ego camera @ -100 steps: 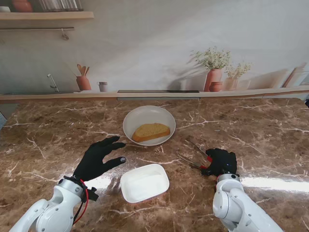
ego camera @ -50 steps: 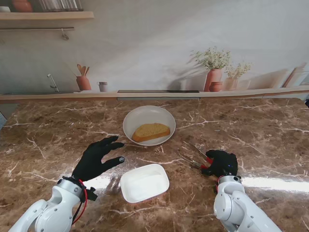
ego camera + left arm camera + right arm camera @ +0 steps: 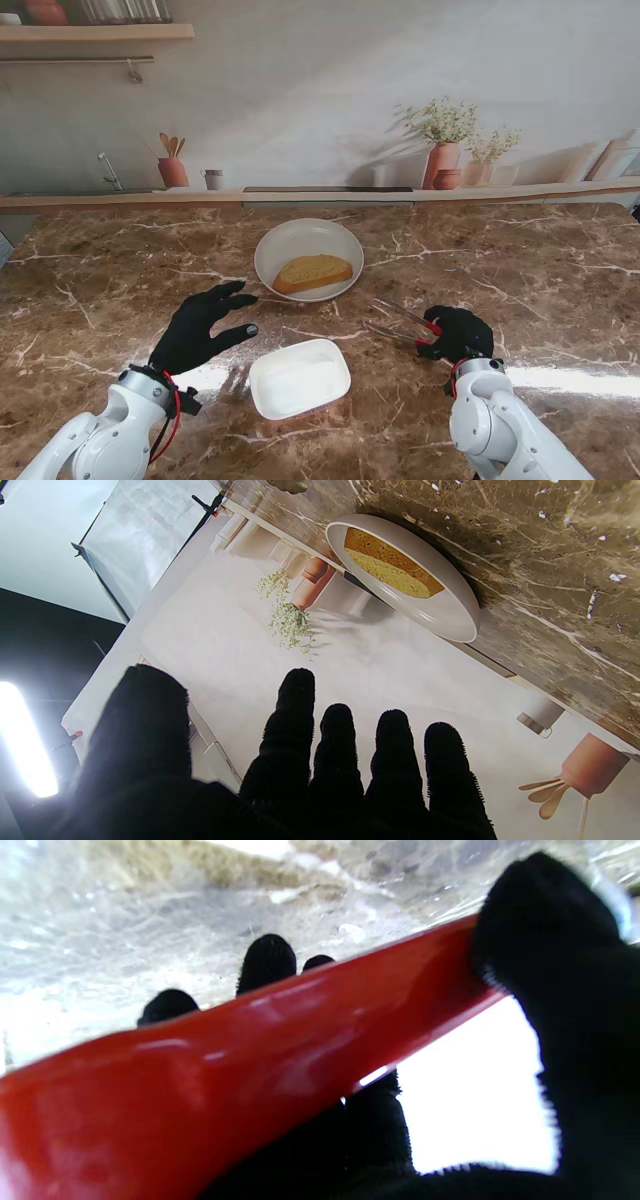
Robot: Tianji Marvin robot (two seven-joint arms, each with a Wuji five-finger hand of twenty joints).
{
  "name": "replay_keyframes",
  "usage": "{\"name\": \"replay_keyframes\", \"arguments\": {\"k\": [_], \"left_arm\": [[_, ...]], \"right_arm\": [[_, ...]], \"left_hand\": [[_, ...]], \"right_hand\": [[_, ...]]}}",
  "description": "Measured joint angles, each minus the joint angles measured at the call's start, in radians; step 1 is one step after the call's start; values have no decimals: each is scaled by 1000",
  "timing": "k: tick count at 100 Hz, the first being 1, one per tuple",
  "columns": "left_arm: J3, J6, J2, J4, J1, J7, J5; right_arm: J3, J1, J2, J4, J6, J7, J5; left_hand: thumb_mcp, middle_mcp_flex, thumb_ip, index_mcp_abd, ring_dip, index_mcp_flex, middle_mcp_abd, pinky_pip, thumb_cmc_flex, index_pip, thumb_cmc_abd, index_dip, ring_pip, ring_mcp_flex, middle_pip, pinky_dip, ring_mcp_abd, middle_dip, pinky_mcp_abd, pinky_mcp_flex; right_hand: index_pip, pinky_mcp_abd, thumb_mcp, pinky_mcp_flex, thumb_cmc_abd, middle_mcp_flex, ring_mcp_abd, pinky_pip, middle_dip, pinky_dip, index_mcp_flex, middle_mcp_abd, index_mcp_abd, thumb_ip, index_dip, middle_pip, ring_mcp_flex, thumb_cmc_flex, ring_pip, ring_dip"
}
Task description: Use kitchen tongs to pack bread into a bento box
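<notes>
A golden-brown slice of bread [image 3: 313, 272] with a darker crust lies flat in a round white shallow plate [image 3: 275, 247] at the middle of the brown marble-patterned table [image 3: 120, 270]. From the left wrist camera the slice [image 3: 392, 565] shows a pale yellow crumb face and a browner top, sitting inside the plate's rim [image 3: 450, 625].

At about five o'clock from the plate, the metal kitchen tongs with red handles [image 3: 400, 320] lie low over the table, their two silvery arms spread apart and pointing toward ten o'clock. The black-gloved right hand [image 3: 457, 334] is closed around the red handle end. In the right wrist camera a glossy red handle [image 3: 250, 1055] fills most of the frame, with the thumb pressed on one side and fingertips [image 3: 266, 960] curling over the far edge; the rest is blurred and washed out, so the tong tips cannot be made out there, and whether the tongs touch the table is unclear.

The white rectangular bento box with rounded corners [image 3: 299, 378] sits open at six o'clock from the plate, nearer to me, its inside glaring white so no detail shows.

The black-gloved left hand [image 3: 199, 325] is at about eight o'clock from the plate, fingers spread and holding nothing, beside the box but apart from it. Its wrist view shows the fingers [image 3: 295, 720] apart, the palm cut off by the frame edge.
</notes>
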Motion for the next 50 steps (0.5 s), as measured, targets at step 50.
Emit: {"name": "replay_keyframes", "arguments": {"k": [50], "left_arm": [[-3,1,0,1,2,-3,-2]], "right_arm": [[9,3,7,1,-57,-10,-3]], "left_hand": [[0,0,0,-6,0,11,0,-47,0,10,0,10,0,0,0,-26,0,0,0,0]], "right_hand": [[-44,-51,-39,62,94,48,-22,183,49,34,13,6,36,0,-170,41,10,-31,248,15]]}}
